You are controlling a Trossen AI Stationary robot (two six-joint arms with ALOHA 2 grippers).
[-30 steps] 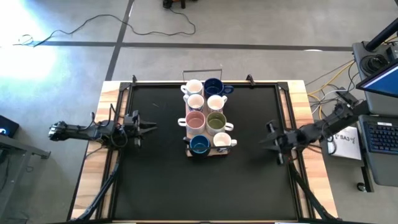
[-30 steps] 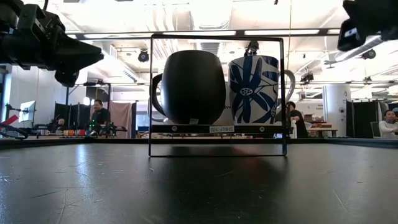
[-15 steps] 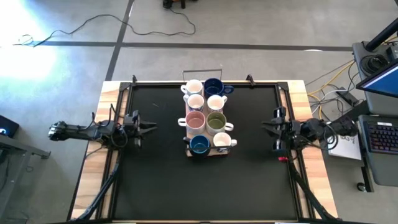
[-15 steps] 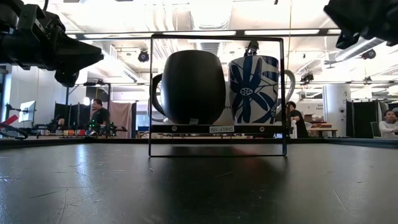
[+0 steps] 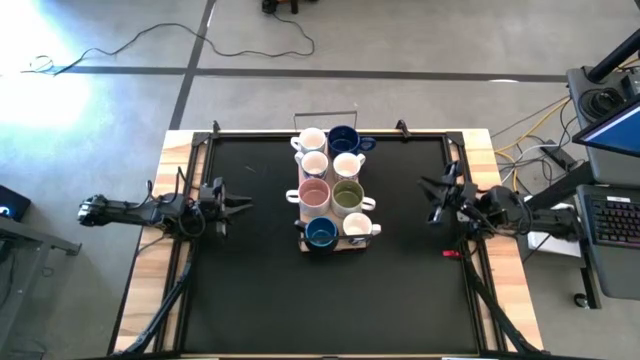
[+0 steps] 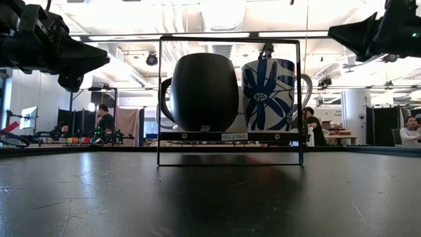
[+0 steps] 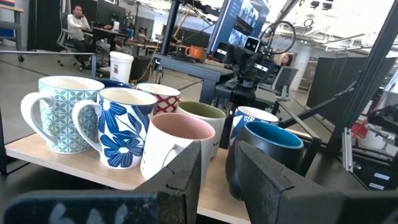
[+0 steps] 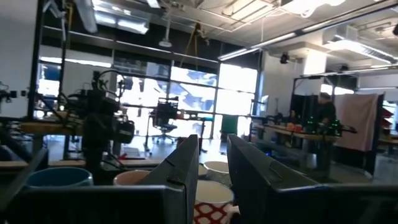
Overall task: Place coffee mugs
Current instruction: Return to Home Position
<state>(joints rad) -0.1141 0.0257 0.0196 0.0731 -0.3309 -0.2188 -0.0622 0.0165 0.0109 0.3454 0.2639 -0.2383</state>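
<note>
8 coffee mugs (image 5: 333, 187) upright in two rows on wooden shelf (image 6: 197, 136), mid-table toward far edge. Low view: black mug (image 6: 200, 89) and blue-flower mug (image 6: 270, 92) side by side in front. Open black mat (image 5: 250, 290) both sides of shelf and across near half. L gripper (image 5: 240, 206) over mat's left edge, R gripper (image 5: 432, 200) over right edge. Both raised, well apart from mugs. Each: fingers narrow gap apart, holding and touching nothing.
</note>
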